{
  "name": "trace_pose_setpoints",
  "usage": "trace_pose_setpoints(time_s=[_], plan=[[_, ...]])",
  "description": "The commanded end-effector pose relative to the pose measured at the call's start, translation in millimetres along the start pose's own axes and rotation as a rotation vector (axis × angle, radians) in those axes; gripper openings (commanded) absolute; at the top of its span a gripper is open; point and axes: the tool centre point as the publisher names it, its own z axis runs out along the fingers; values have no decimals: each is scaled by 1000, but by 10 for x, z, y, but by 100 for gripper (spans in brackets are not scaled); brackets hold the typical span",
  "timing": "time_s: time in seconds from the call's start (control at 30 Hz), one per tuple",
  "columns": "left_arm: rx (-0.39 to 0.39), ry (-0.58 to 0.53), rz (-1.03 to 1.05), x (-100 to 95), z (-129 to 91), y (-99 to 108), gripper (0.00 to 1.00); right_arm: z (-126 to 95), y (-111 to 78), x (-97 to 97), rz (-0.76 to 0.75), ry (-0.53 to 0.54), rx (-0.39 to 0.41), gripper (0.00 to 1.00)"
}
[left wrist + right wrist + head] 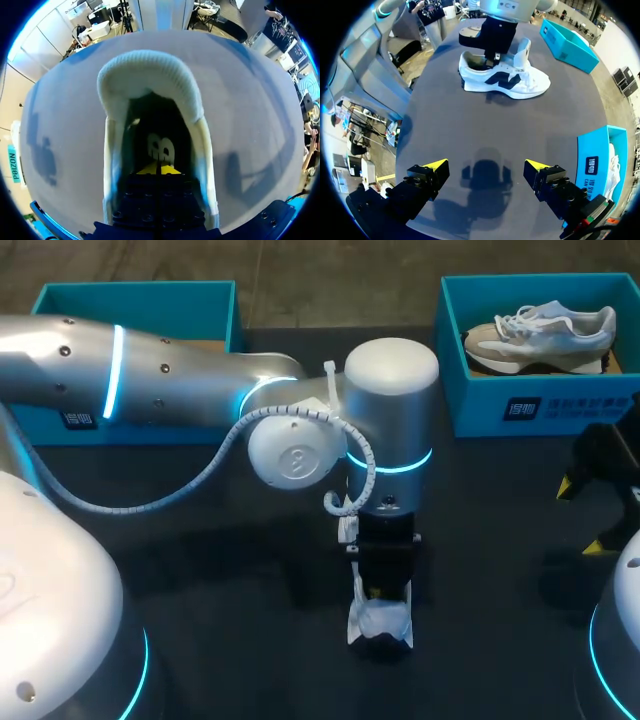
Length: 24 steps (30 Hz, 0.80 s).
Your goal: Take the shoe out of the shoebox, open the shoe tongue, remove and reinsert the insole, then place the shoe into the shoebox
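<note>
Bench (200,540): left shoebox (140,305) sits at the far left corner, right shoebox (520,400) at the far right corner. A boxed shoe (545,335) lies inside the right shoebox.

A loose shoe (380,625) stands on its sole on the bench, about mid-width and toward the near edge, well apart from both boxes.

Left claw (159,169) is down in the loose shoe's opening, its tips over the insole (161,147).

Right claw (485,164) hangs over the bench by the right edge, on the near side of the right shoebox. The loose shoe is ahead of it, well apart.

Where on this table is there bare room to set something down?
Bare table lies between the white shoe and the right gripper, and between the shoe and the left arm's base. Crowded: mid-table, where the left gripper is inside the shoe.
</note>
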Motion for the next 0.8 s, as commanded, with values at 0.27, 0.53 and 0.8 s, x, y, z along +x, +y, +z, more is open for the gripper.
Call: trace_pose_setpoints(time_s=[0.27, 0.53, 0.8], plan=[[31, -23, 24, 54, -226, -29, 0, 3, 0, 12, 1, -2, 3, 100], [-17, -21, 42, 79, -418, -18, 0, 3, 0, 12, 1, -2, 3, 100], [-54, 1, 29, 57, -494, 160, 0, 3, 0, 12, 1, -2, 3, 100]])
